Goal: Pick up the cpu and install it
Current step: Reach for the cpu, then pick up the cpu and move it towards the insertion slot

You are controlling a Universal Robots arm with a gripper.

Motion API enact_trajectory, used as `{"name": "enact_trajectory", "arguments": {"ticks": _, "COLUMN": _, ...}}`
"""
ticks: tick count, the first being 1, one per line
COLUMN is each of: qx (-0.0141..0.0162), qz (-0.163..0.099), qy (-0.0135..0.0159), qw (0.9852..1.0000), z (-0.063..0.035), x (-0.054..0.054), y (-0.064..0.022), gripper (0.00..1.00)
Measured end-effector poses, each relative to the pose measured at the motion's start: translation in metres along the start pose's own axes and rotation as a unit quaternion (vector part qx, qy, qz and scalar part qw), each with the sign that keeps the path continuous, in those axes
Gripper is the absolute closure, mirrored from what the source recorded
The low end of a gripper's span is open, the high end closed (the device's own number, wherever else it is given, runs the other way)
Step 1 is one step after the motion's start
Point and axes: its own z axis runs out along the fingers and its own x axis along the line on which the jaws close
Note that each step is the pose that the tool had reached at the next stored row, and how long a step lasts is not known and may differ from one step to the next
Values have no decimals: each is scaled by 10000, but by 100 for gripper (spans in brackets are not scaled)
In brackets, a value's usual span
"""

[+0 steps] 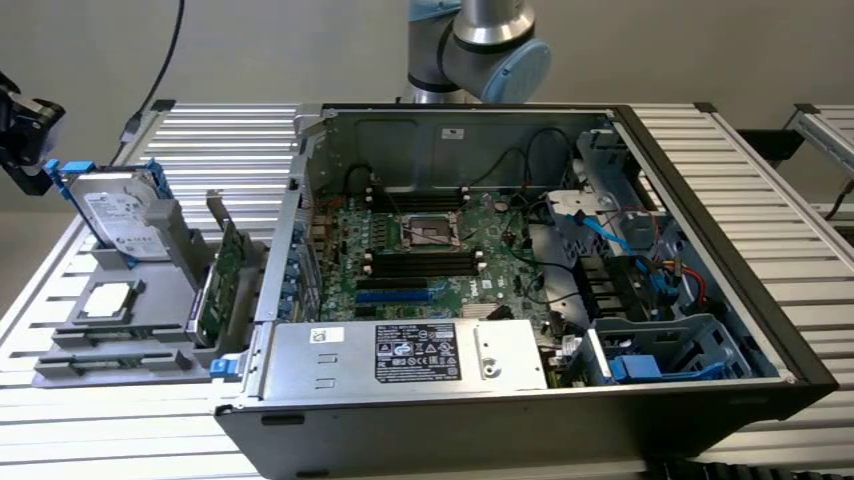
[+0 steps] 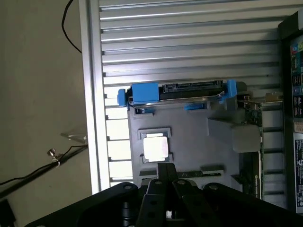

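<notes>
Pincer, drawn together, hangs near cpu in grey holder on slatted table.

ext cam: high, angled down on open pc case, mid-range. wrist cam: straight down, closer, over grey tray at exterior view's left. shared: tray w/ hard drive & cpu.

Probably robotics lab: slatted aluminium bench, opened computer case, robot arm.

cpu on holder, hdd behind, case beside.
</notes>
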Motion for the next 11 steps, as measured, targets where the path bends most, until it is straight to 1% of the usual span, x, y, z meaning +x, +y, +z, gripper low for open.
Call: {"name": "enact_trajectory", "arguments": {"ticks": 11, "qx": 0, "qz": 0, "qy": 0, "qw": 10000, "z": 0, "x": 0, "y": 0, "gripper": 89}}
